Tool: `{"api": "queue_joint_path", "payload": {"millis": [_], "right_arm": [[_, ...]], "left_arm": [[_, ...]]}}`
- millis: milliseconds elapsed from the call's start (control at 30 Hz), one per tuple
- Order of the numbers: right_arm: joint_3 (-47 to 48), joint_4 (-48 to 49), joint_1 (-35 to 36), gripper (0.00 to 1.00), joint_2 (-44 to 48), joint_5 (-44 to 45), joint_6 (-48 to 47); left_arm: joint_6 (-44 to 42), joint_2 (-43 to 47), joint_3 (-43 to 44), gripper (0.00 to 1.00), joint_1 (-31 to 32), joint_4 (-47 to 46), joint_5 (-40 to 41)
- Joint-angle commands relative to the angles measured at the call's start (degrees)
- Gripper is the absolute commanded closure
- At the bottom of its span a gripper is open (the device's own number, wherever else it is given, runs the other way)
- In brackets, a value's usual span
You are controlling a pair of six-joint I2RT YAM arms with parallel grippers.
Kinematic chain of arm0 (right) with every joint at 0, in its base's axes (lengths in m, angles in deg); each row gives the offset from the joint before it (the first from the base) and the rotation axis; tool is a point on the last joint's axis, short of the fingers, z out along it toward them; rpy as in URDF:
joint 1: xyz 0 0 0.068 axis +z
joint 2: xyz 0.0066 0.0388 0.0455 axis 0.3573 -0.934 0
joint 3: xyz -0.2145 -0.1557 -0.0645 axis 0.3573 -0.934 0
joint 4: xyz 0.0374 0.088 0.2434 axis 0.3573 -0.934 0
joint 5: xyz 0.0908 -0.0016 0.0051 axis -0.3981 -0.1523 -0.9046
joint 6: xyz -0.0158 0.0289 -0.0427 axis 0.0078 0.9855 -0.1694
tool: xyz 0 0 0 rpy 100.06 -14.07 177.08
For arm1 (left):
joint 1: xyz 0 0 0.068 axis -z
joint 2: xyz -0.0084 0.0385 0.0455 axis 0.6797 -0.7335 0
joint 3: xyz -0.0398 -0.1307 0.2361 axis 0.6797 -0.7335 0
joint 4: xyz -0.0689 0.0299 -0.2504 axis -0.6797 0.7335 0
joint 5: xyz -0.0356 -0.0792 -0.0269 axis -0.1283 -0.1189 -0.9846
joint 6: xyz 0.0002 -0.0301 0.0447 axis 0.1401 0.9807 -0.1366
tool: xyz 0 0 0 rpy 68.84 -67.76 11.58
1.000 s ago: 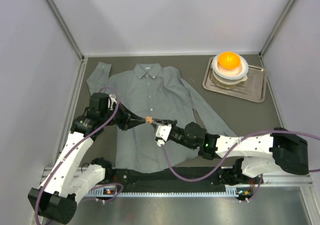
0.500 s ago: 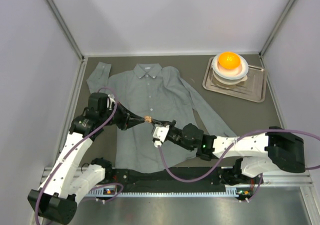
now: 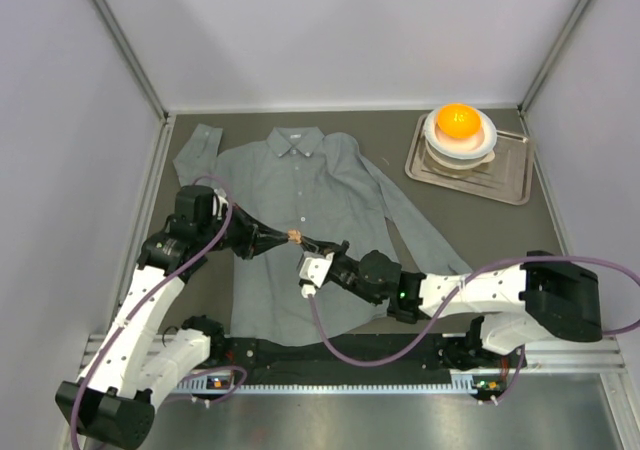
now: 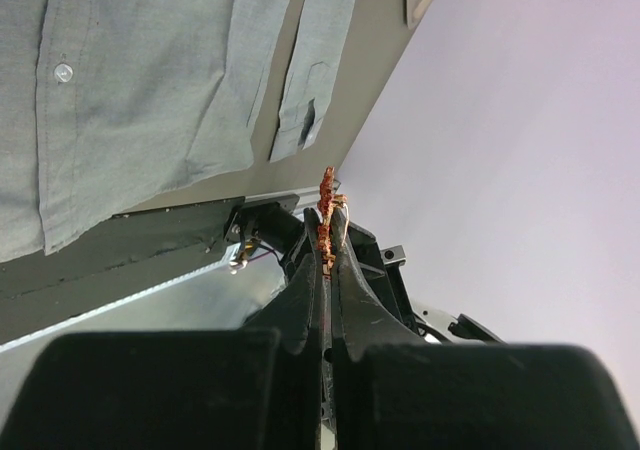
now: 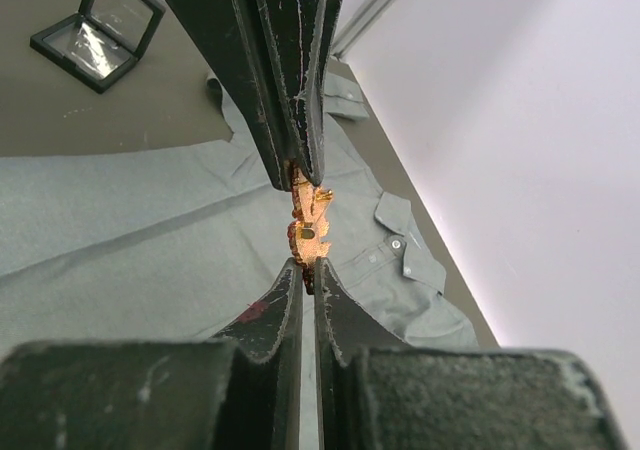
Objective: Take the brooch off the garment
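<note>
The grey shirt point(image 3: 300, 185) lies flat, collar at the far end. The tiny orange-red brooch point(image 3: 295, 236) is held over the shirt's middle, between both grippers' tips. My left gripper point(image 3: 288, 237) comes from the left and is shut on the brooch; in the left wrist view the brooch point(image 4: 327, 198) sticks out beyond its fingertips point(image 4: 318, 232). My right gripper point(image 3: 306, 241) comes from the right and is shut on the brooch's other end point(image 5: 308, 232). In the right wrist view the left gripper's fingers point(image 5: 290, 80) clamp it from above, and the shirt point(image 5: 140, 250) lies below, apart from it.
A metal tray point(image 3: 505, 180) at the far right holds a white bowl point(image 3: 462, 142) with an orange ball point(image 3: 458, 120). A small black square box with a clear lid point(image 5: 95, 38) sits beyond the shirt in the right wrist view. Grey walls close in both sides.
The right arm has pushed a little to the left, and both gripper tips with the brooch have shifted slightly left. The left grip is unchanged; the right gripper has closed further.
</note>
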Motion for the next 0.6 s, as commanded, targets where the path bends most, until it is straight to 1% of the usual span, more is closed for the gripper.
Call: {"api": "queue_joint_path", "payload": {"millis": [0, 67, 100, 133, 200, 233, 267, 333, 367, 433, 500, 533, 567], "right_arm": [[3.41, 3.98, 1.02, 1.0, 0.14, 0.48, 1.46], [3.33, 4.41, 1.02, 1.0, -0.12, 0.74, 2.69], [3.32, 4.42, 1.11, 1.0, -0.21, 0.82, 3.22], [3.24, 4.68, 1.02, 1.0, -0.3, 1.0, 3.84], [3.15, 4.77, 1.11, 1.0, -0.3, 1.09, 5.68], [3.15, 4.86, 1.02, 1.0, -0.3, 1.09, 6.38], [3.15, 4.86, 1.11, 1.0, -0.3, 1.18, 7.61], [3.15, 4.77, 1.02, 1.0, -0.56, 1.09, 8.76], [3.15, 4.77, 1.02, 1.0, -0.65, 1.09, 9.9], [3.24, 4.68, 0.94, 1.0, -1.35, 0.65, 10.96], [3.41, 4.77, 0.85, 1.0, -1.7, 0.13, 12.97], [3.67, 4.42, 0.33, 1.0, -1.97, -1.27, 14.03], [4.02, 3.55, -0.2, 1.0, -2.32, -2.15, 17.0]], "left_arm": [[0.12, 1.33, 2.29, 1.0, 0.24, -0.19, -0.53], [0.12, 2.04, 2.3, 1.0, 0.33, -0.27, 1.66], [0.38, 2.56, 2.03, 0.98, 0.33, -0.71, 1.85], [0.56, 2.92, 1.77, 0.82, 0.33, -1.32, 1.94], [0.3, 3.79, 1.5, 0.69, 0.33, -1.33, 3.16], [-0.14, 4.15, 1.77, 0.64, 0.33, -1.06, 3.87], [-1.19, 4.5, 2.12, 0.56, 0.33, -0.98, 4.74], [-2.42, 5.29, 3.34, 0.47, 0.24, -0.19, 6.68], [-4.08, 5.81, 4.13, 0.39, 0.33, 0.34, 7.56], [-6.81, 6.08, 7.02, 0.34, 0.24, 1.65, 10.46], [-11.99, 6.61, 9.58, 0.27, 0.33, 3.32, 13.18], [-13.84, 6.78, 11.77, 0.27, 0.24, 3.77, 15.37], [-17.25, 7.48, 12.57, 0.27, 0.24, 4.29, 16.43]]}}
